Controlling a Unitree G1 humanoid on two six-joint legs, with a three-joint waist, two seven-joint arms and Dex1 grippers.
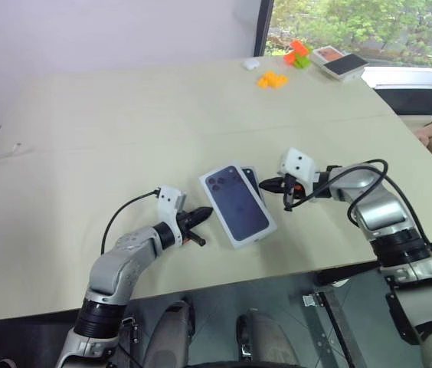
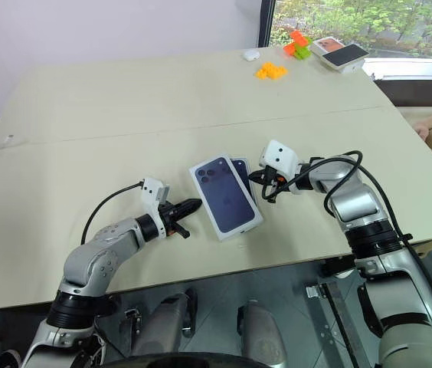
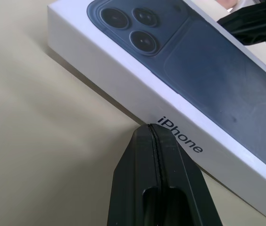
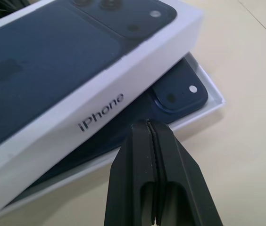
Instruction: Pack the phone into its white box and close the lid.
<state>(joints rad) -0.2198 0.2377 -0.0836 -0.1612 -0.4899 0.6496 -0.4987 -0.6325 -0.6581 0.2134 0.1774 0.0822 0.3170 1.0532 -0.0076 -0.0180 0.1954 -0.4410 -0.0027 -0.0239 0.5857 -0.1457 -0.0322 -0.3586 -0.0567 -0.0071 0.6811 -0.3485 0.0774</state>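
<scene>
Phone (image 4: 180,96) sits in the white box (image 4: 213,96) near the middle of the desk (image 1: 124,130), front half. Lid (image 1: 235,205) lies on top but skewed: it overhangs toward the box's 9 o'clock side, leaving a strip of phone and tray exposed at 3 o'clock. Lid not seated.

Left end effector (image 1: 201,217) is at the lid's 9 o'clock edge, fingers pressed together, tip at or just short of the lid's side wall; holding nothing. Right end effector (image 1: 276,185) is at 3 o'clock, just beside the exposed tray rim, fingers pressed together, empty.

Step in hand, as judged: square the lid over the tray. Doing it well likely means using the left tip as a pusher, nudging the lid toward 3 o'clock while the right tip braces the tray so it does not slide. Push low and level on the side wall; then press down only once all four edges align, or the lid may jam on the rim.
</scene>
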